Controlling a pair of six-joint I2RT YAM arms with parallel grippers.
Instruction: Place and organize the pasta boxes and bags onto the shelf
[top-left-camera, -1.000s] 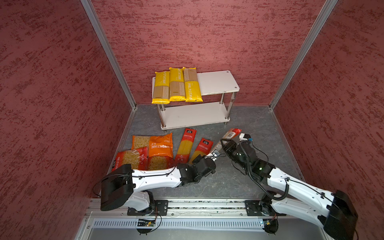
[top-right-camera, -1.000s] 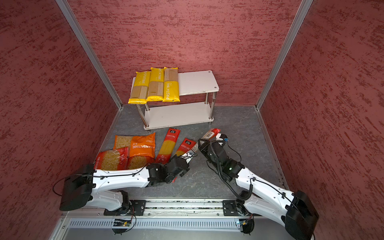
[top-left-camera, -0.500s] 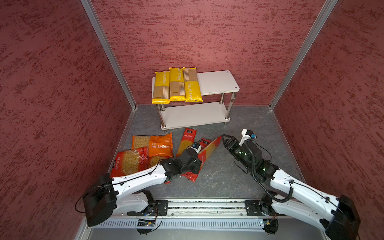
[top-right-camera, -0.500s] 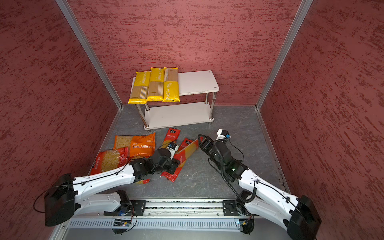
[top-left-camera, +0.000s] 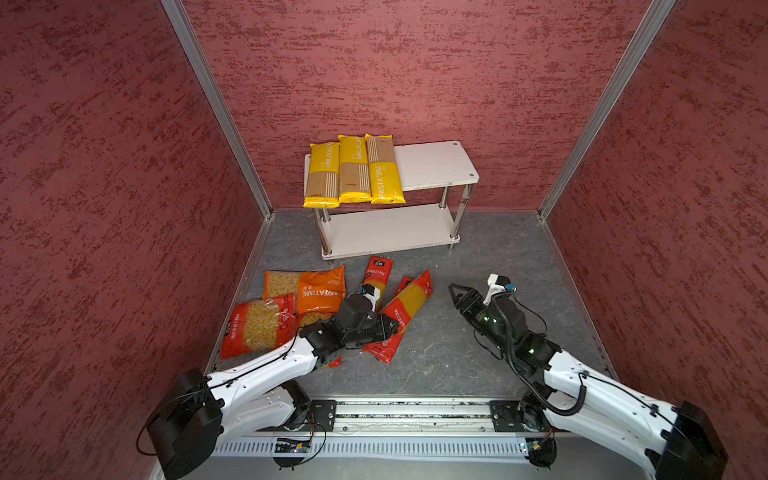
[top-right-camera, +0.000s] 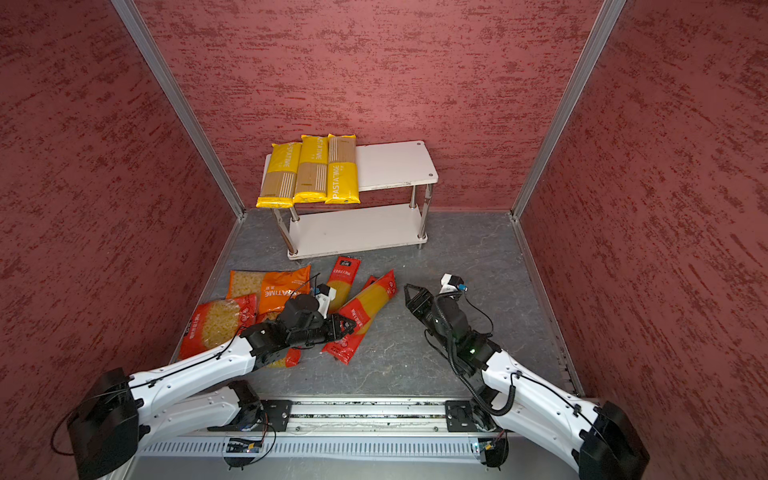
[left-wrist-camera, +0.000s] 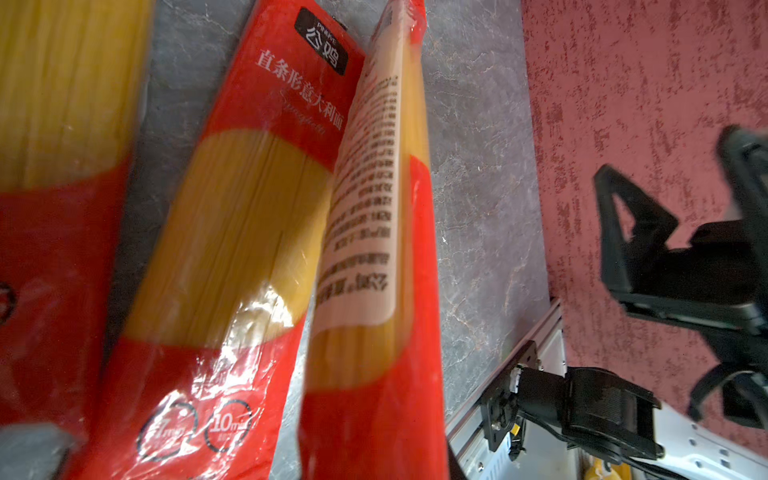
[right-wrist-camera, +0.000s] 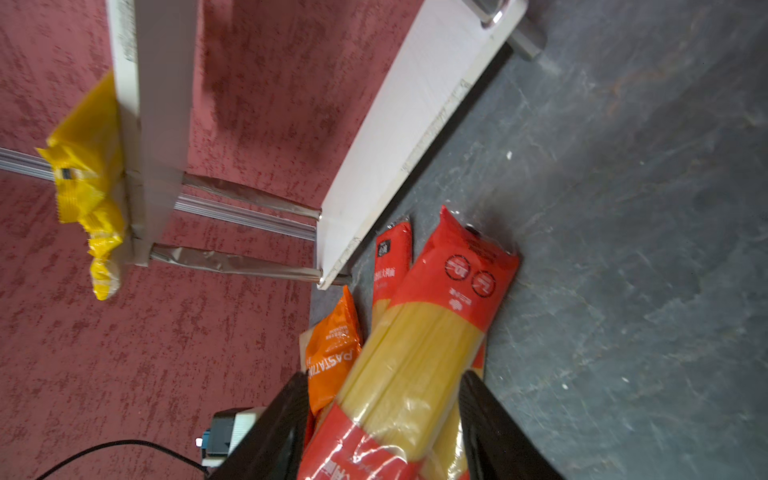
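Note:
My left gripper (top-left-camera: 392, 326) is shut on a long red spaghetti bag (top-left-camera: 409, 305), gripping its lower half; the bag slants over the floor and fills the left wrist view (left-wrist-camera: 374, 270). Two more red spaghetti bags (top-left-camera: 380, 272) (top-left-camera: 404, 283) lie beside and partly under it. My right gripper (top-left-camera: 455, 294) stands open a little to the right of the held bag's far end, touching nothing; its fingers (right-wrist-camera: 486, 415) frame the bag from a distance. Three yellow spaghetti packs (top-left-camera: 353, 170) lie on the left half of the shelf's (top-left-camera: 432, 166) top board. Its lower board (top-right-camera: 357, 230) is bare.
Short-pasta bags lie at the left of the floor: an orange one (top-left-camera: 320, 291), a red one (top-left-camera: 257, 324), and another mostly under my left arm. Red walls close in on three sides. A metal rail (top-left-camera: 415, 415) runs along the front.
My right gripper has let go of the red bag's far end, opened and drawn back to the right. The left gripper has swung the bag leftward, next to the other red bags.

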